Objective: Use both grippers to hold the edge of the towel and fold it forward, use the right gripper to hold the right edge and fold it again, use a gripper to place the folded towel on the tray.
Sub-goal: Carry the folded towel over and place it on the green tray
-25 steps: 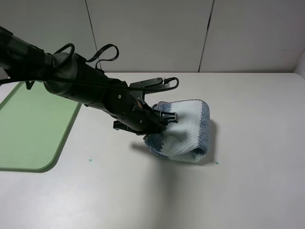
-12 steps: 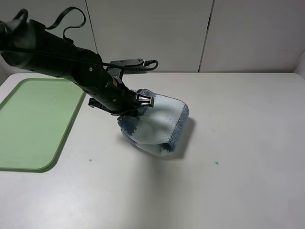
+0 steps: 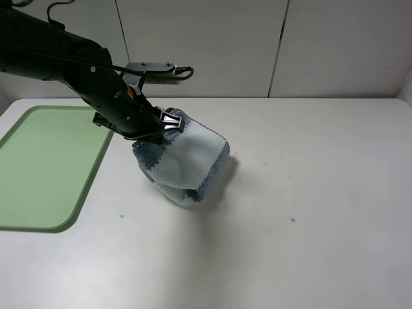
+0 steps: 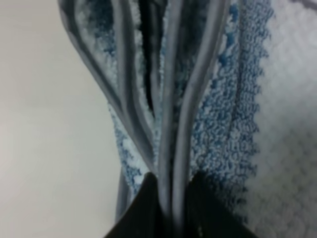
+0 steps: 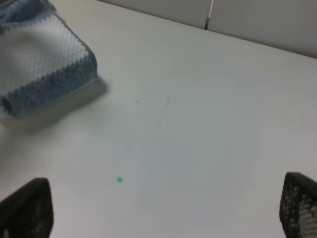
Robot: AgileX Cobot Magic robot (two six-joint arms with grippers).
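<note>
Spanning the whole scene, the pale worktop (image 3: 322, 225) is seen to carry little beyond the light-green tray (image 3: 38, 174), which is taken here as the landmark. Since a second ago the folded towel (image 3: 183, 161) has been carried steadily toward the tray: it was well apart from it then, and it now hangs near the tray's right rim, its lower fold apparently brushing or just clearing the worktop, though that contact cannot be settled from the high view. From this it is judged that both folds are finished and the last step, placement on the tray, is under way.

The towel is held by the left pincer (image 3: 168, 120), which is clamped narrowly on the bunched grey hems (image 4: 171, 163); in the left wrist view several hem layers are seen pinched together between the dark jaw tips. The right pincer (image 5: 158, 208) is spread wide and holds nothing, only its two tips showing over bare worktop well away from the tray.

Between the towel and the tray's rim only bare surface is seen, so the path is judged open. The low raised rim must be cleared by the dangling fold, and the layers could slip apart if they drag on it.
</note>
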